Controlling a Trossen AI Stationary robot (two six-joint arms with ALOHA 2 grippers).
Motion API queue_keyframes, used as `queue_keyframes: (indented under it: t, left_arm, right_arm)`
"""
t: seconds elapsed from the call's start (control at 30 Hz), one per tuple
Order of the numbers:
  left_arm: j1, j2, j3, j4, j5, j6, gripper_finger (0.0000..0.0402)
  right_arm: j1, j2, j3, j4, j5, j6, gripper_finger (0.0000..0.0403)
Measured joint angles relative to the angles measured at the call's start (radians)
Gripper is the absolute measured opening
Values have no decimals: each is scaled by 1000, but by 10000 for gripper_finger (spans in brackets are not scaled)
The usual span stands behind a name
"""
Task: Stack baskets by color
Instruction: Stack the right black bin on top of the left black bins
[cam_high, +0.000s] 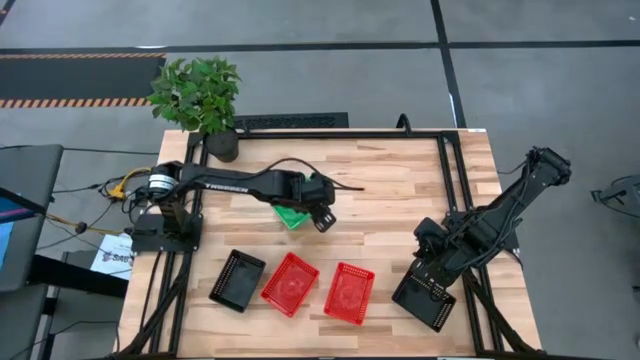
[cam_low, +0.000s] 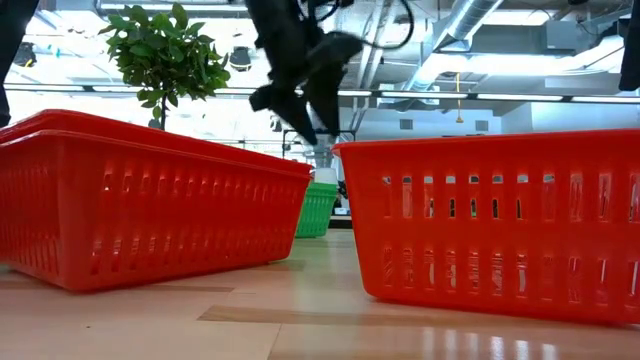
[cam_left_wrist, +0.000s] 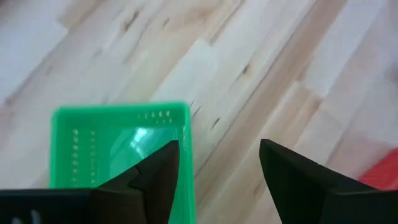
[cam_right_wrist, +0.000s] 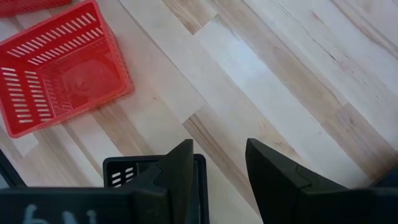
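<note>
A green basket (cam_high: 291, 215) sits on its base on the wooden table's middle, also seen as the green basket (cam_left_wrist: 118, 149) and green basket (cam_low: 318, 208). My left gripper (cam_high: 322, 217) hangs open just above its right edge; the left gripper (cam_left_wrist: 217, 165) has bare wood between its fingers. Along the near edge rest a black basket (cam_high: 238, 280) and two red baskets (cam_high: 290, 283), (cam_high: 349, 293). My right gripper (cam_right_wrist: 217, 168) hovers open over the edge of another black basket (cam_high: 425, 300) at the near right.
A potted plant (cam_high: 200, 95) stands at the table's far left corner. Bare wood (cam_high: 400, 190) lies between the two arms and along the far side. The black frame rails (cam_high: 445, 170) run beside the table's right part.
</note>
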Motion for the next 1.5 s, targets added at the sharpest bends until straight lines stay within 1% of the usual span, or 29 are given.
queue_keyframes:
  t: [0.1,0.27,0.37,0.47,0.53,0.6,0.77,0.93,1.13,1.23,1.4,1.5]
  left_arm:
    - [0,-1,59,-33,-1,18,211]
    - [1,-1,136,-69,3,25,212]
    - [1,-1,190,-70,32,25,212]
    - [1,-1,240,-72,60,32,212]
    - [-2,-1,277,-71,67,38,212]
    - [-5,-1,306,-71,68,54,212]
    - [-9,-1,332,-69,60,90,212]
    - [-8,-1,332,-90,59,112,212]
    - [-8,-1,332,-102,58,134,212]
    - [-8,-1,332,-109,57,139,212]
    - [-5,-1,332,-110,49,139,212]
    - [-5,-1,332,-117,50,139,212]
  right_arm:
    - [0,0,0,1,-11,0,170]
    - [0,0,0,0,-67,29,170]
    - [1,0,-1,-6,-106,86,170]
    - [2,0,-3,-21,-179,166,170]
    - [6,0,-21,-9,-235,229,170]
    - [25,0,-51,18,-268,287,170]
    - [83,23,-129,98,-318,395,170]
    - [125,69,-161,176,-350,465,170]
    - [174,133,-161,313,-364,457,170]
    - [179,152,-161,326,-367,450,170]
    - [141,179,-167,318,-368,392,170]
    - [98,201,-194,328,-368,320,170]
